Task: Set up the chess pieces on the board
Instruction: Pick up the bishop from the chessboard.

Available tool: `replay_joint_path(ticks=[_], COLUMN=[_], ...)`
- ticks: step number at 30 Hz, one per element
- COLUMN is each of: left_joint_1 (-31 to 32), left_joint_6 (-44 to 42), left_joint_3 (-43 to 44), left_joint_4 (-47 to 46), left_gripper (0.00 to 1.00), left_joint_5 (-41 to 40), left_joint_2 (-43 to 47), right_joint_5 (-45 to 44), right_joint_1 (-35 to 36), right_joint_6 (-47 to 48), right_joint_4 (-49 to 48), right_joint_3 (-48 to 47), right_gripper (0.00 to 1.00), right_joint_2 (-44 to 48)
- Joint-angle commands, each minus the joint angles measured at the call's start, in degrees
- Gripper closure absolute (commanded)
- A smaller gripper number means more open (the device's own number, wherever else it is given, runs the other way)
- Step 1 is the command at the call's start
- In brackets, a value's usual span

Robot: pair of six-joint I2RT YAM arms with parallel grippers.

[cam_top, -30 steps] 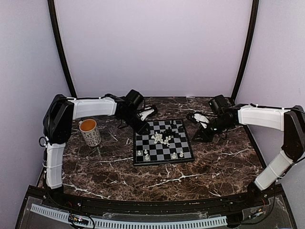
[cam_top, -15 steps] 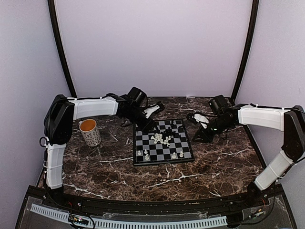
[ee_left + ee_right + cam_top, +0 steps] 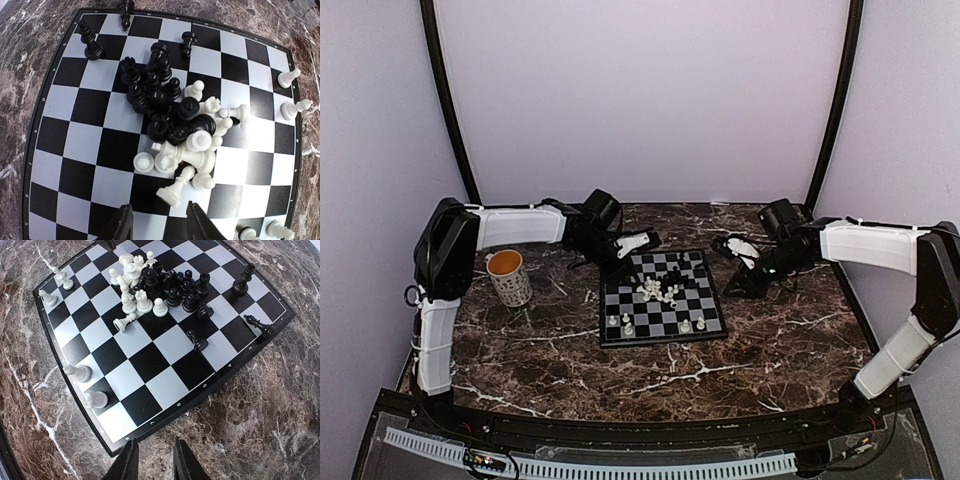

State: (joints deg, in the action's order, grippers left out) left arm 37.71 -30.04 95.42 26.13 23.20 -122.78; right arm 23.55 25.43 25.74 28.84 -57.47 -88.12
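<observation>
The board (image 3: 620, 302) lies mid-table. A mixed pile of white and black chess pieces (image 3: 662, 290) lies at its centre, several toppled. A few white pieces (image 3: 625, 322) stand along the near row, and one black piece stands by the far edge. My left gripper (image 3: 625, 262) hovers over the board's far left corner, open and empty. In the left wrist view (image 3: 159, 222) its jaws sit just short of a fallen white piece (image 3: 175, 189). My right gripper (image 3: 732, 283) is open and empty, and the right wrist view (image 3: 154, 455) shows it over the tabletop just off the board's edge (image 3: 165, 407).
A patterned mug (image 3: 508, 277) with an orange inside stands on the table left of the board, below the left arm. The dark marble tabletop (image 3: 770, 340) surrounds the board. Black frame posts rise at the back corners.
My left gripper has shifted a little to the right and turned above the board's far left corner. The right arm and the pieces have not moved.
</observation>
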Motion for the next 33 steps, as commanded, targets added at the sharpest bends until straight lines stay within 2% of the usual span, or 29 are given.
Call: replay_joint_path(ticks=[1, 15, 24, 30, 33], left_joint_1=[-0.37, 0.06, 1.64, 1.83, 1.84], left_joint_6=[-4.58, -6.14, -7.44, -7.55, -7.16], left_joint_3=[-0.35, 0.42, -0.25, -0.71, -3.75], left_joint_4=[1.67, 1.10, -0.56, 0.70, 0.05], left_gripper=[0.62, 0.59, 0.60, 0.64, 0.68], left_joint_5=[1.67, 7.42, 4.40, 3.08, 2.74], left_joint_2=[-1.08, -3.07, -4.48, -4.19, -1.77], right_joint_5=[0.10, 0.44, 1.15, 1.00, 0.89], right_joint_1=[-0.07, -0.07, -0.11, -0.10, -0.12], right_joint_6=[0.19, 0.28, 0.19, 0.20, 0.26], right_joint_4=[0.15, 0.23, 0.73, 0.77, 0.46], right_joint_3=[-0.60, -0.89, -1.76, -1.55, -1.19], right_gripper=[0.75, 0.75, 0.75, 0.75, 0.75], right_joint_2=[1.12, -0.15, -1.44, -1.23, -0.93])
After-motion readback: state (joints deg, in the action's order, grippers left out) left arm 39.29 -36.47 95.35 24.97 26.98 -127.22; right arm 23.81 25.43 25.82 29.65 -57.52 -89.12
